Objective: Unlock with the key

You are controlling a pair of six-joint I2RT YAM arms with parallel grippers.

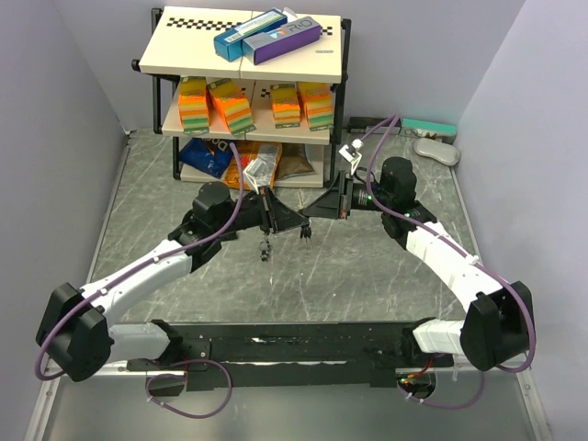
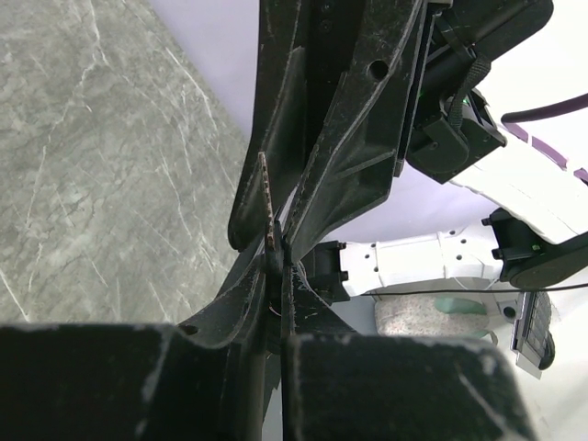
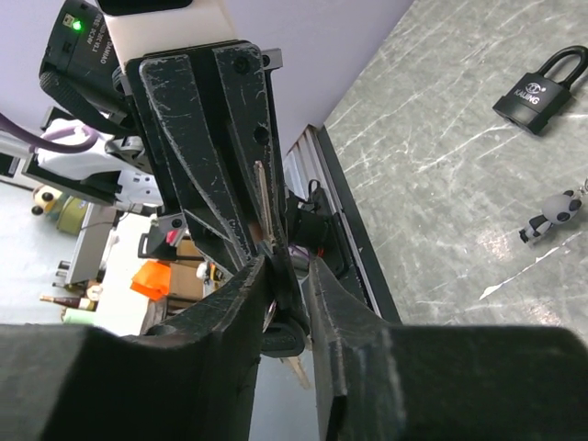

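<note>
key (image 2: 266, 207): thin toothed blade, upright, pinched at my left gripper (image 2: 277, 266) tips | padlock (image 3: 540, 90): black, shackle closed, flat on table (image 3: 441, 184), well apart from key

A black shelf rack (image 1: 184, 50) holds a blue box (image 1: 248, 35) and a purple box (image 1: 287, 39) on top, sponge packs (image 1: 230, 108) beneath; a grey mouse (image 1: 435, 151) lies to its right
</note>
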